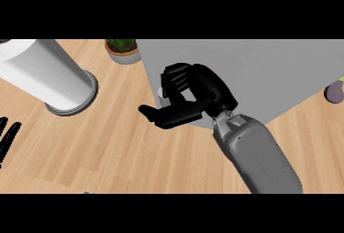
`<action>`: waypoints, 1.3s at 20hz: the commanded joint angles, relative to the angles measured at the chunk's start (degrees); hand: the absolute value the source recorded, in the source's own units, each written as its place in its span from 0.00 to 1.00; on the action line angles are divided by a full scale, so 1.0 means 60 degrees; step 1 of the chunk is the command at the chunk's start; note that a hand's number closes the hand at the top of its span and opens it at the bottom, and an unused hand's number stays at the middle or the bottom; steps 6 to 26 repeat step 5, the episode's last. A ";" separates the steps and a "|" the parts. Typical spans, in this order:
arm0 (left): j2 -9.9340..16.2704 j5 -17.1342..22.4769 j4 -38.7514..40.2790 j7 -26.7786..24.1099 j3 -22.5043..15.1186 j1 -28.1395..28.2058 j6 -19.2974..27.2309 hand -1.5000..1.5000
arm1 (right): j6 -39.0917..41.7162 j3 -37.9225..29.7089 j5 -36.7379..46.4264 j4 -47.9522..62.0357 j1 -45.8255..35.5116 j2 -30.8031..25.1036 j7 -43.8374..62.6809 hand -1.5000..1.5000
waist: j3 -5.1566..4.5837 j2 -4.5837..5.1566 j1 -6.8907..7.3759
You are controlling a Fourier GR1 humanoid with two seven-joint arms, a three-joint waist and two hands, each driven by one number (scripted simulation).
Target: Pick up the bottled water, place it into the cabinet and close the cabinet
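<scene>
A: Does any writing, label or number show on the counter [134,150] or the cabinet [269,68]?
B: None that can be read; both surfaces are plain.

Two black hands show: the right hand [191,93] over the counter and the left hand [8,134] at the left edge. One grey forearm [259,157] is in sight. There is one grey cabinet [269,73], one white paper towel roll [43,73], one potted plant [123,49], and one wooden counter [121,150]. A single purplish thing [335,91] peeks in at right.
</scene>
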 commanded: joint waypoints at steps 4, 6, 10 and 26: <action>-0.0064 0.0080 0.0003 -0.0070 0.0101 0.0203 -0.0119 0.00 | -0.1563 -0.1009 -0.0238 0.1801 -0.1892 -0.0003 -0.0640 0.00 | -0.0053 0.0158 0.0001; -0.0081 0.0082 0.0187 -0.0071 0.0116 0.0211 -0.0133 0.00 | -0.1835 -0.0930 -0.0245 0.1726 -0.1923 -0.0003 -0.0688 0.00 | -0.0064 0.0186 0.0021; -0.0081 0.0082 0.0187 -0.0071 0.0116 0.0211 -0.0133 0.00 | -0.1835 -0.0930 -0.0245 0.1726 -0.1923 -0.0003 -0.0688 0.00 | -0.0064 0.0186 0.0021; -0.0081 0.0082 0.0187 -0.0071 0.0116 0.0211 -0.0133 0.00 | -0.1835 -0.0930 -0.0245 0.1726 -0.1923 -0.0003 -0.0688 0.00 | -0.0064 0.0186 0.0021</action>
